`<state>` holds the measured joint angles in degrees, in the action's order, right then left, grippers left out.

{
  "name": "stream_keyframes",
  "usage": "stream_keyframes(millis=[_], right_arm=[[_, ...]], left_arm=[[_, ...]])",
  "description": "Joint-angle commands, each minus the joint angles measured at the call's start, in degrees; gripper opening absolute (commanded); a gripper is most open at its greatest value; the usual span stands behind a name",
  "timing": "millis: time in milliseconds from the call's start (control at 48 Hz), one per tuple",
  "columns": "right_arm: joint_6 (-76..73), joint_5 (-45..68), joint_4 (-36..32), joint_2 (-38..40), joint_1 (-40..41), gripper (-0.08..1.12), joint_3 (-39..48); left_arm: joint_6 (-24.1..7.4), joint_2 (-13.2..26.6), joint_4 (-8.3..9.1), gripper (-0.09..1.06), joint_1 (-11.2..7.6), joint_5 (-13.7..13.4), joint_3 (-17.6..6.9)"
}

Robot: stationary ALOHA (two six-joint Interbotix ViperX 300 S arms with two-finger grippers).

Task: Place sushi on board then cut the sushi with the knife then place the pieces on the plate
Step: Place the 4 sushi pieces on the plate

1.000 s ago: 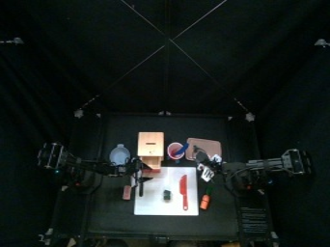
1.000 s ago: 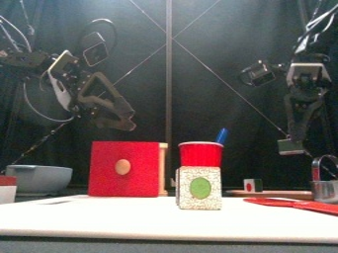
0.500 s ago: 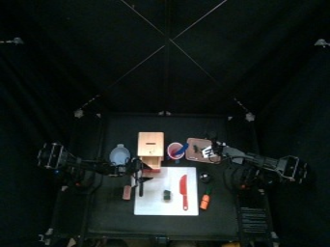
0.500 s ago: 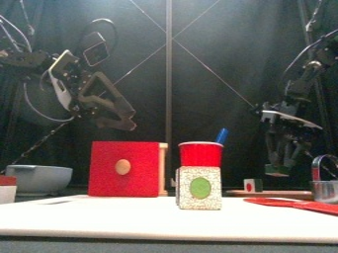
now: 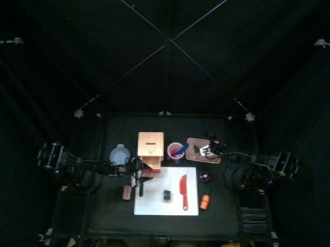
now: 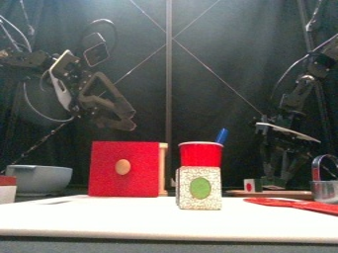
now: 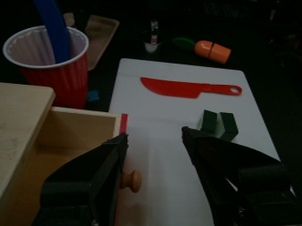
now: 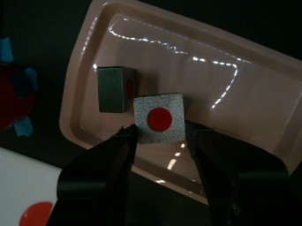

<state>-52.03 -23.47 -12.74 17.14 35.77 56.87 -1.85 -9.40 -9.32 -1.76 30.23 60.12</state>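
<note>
Right gripper point(image 8: 162, 134): jaws apart, held over the pink tray point(image 8: 236, 97) at the bench's back right. Two sushi pieces lie on the tray. The red-centred piece point(image 8: 162, 117) lies face up just ahead of the tips and in line with the gap between them; I cannot tell whether it touches either jaw. The second piece point(image 8: 112, 88) lies on its side just beside it, nearer one tray edge. Left gripper point(image 7: 154, 146): jaws apart, holding nothing, raised above the board's left edge beside the box point(image 7: 35, 124). The white board point(image 7: 177, 110) lies at bench front centre. Two blocks of sushi point(image 7: 216, 124) stand on the board; in the front view the end of one shows a green centre in a pale rim. The red knife point(image 7: 183, 86) lies flat on the board, apart from the sushi. The red cup point(image 7: 53, 57) stands behind the board, next to the box, with the blue knife point(image 7: 49, 18) upright in it. An orange toy point(image 7: 214, 50) sits just off the board's edge. The bowl point(image 6: 38, 178) sits at bench left.
</note>
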Motion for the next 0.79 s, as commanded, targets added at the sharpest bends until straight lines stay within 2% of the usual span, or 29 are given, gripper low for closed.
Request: stream_keyframes(millis=[21,792], right_arm=[[0.2,-1.1,-0.7,0.0,0.6,0.82,-1.3],[0.8,-6.8,-1.8,-3.9,-4.0,0.82,-4.6]], left_arm=[[-0.1,-1.2,-0.09,0.88,-0.35,0.3,-0.4],[-0.3,-2.3,0.0,0.88,-0.18,0.2,1.0]])
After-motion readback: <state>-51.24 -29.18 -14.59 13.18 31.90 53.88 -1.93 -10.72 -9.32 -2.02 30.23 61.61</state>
